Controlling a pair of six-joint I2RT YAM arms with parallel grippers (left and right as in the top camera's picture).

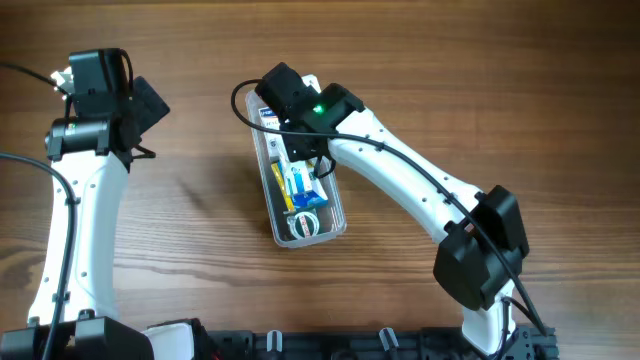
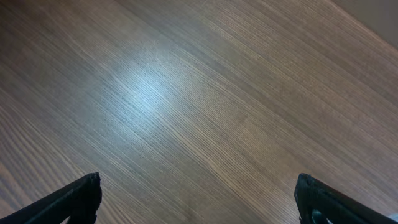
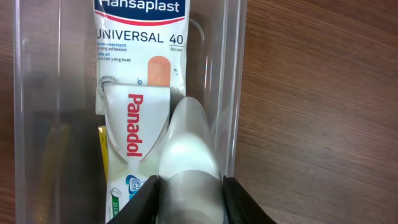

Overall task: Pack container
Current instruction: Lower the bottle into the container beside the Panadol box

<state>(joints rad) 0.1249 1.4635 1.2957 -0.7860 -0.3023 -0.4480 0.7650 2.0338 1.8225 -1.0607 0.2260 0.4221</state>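
Two grippers, two states: right gripper [image 3: 189,186] is clamped on a white rounded item [image 3: 186,140] between the walls of the container [image 3: 235,74], which sits mid-counter [image 1: 480,90], long axis angled toward the far edge. Hansaplast box [image 3: 140,37] and Panadol box [image 3: 134,124] lie inside. Left gripper [image 2: 196,196] is spread wide, holding nothing, over the counter toward the far left corner.

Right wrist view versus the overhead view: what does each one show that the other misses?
Only the right wrist view: readable print on the Hansaplast box and Panadol pack, and the right jaws shut on a white glossy item inside the container. Only the overhead: the container's full outline, the right arm reaching over it, the left arm off to one side over bare wood. Both: the clear container and the wooden table.
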